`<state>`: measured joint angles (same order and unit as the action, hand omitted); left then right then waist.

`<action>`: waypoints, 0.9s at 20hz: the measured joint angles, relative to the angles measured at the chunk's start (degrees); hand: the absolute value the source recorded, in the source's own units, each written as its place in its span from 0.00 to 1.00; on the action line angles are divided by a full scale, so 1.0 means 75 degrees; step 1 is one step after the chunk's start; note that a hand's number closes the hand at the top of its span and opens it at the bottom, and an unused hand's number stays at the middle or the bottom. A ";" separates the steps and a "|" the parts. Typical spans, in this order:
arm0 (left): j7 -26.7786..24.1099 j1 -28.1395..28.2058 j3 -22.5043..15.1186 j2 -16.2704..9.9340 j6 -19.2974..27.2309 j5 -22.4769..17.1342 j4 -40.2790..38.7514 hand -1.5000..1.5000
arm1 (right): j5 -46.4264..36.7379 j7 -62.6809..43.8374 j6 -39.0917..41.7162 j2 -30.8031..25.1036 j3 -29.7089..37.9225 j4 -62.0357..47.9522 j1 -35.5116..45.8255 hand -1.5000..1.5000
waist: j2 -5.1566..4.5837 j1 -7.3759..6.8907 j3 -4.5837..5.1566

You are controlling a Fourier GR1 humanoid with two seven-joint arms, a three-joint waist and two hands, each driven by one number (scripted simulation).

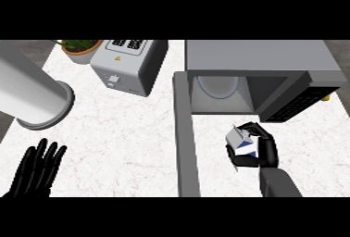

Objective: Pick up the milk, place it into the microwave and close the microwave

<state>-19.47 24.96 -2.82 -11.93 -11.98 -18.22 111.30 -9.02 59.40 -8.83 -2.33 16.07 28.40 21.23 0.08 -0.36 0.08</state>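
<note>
My right hand (pixel 263 149) has its fingers and thumb curled round a small white and blue milk carton (pixel 241 141), held in front of the open microwave (pixel 263 58). The carton sits just below the microwave's opening, a little right of its middle. Inside the cavity a round glass turntable (pixel 219 86) shows. The microwave's door (pixel 186 139) swings out toward me on the left side of the opening, seen edge-on. At the lower left my left hand (pixel 37 169) rests open, fingers up.
A silver toaster (pixel 126 62) stands at the back, left of the microwave. A potted plant (pixel 82 48) sits behind it. A large grey cylinder (pixel 31 92) leans over the counter's left side. The white marble counter (pixel 116 139) stretches between the hands.
</note>
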 measured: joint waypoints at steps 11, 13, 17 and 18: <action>-0.0018 -0.0021 0.0349 0.0106 -0.0301 -0.0009 -0.0275 0.00 | 0.0923 -0.1368 -0.1363 0.0284 -0.2070 0.2533 -0.0543 1.00 | 0.0013 0.0032 -0.0007; -0.0038 -0.0015 0.0469 0.0103 -0.0397 -0.0055 -0.0303 0.00 | 0.0845 -0.1706 -0.1704 0.0294 -0.2181 0.2742 -0.0468 1.00 | 0.0008 0.0022 -0.0007; 0.0087 -0.0073 0.0614 0.0126 -0.0501 -0.0073 -0.0306 0.00 | 0.0683 -0.2506 -0.2112 0.0295 -0.2284 0.3128 -0.0208 1.00 | 0.0001 0.0015 -0.0009; 0.0061 0.0027 0.0619 0.0140 -0.0589 -0.0097 -0.0294 0.00 | 0.0596 -0.2773 -0.2215 0.0285 -0.2330 0.3240 -0.0132 1.00 | 0.0001 0.0013 -0.0009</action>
<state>-19.01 25.17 1.82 -10.87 -16.40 -18.95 109.09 -4.55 38.60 -25.44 -0.19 -1.40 52.70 20.24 0.09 -0.26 0.01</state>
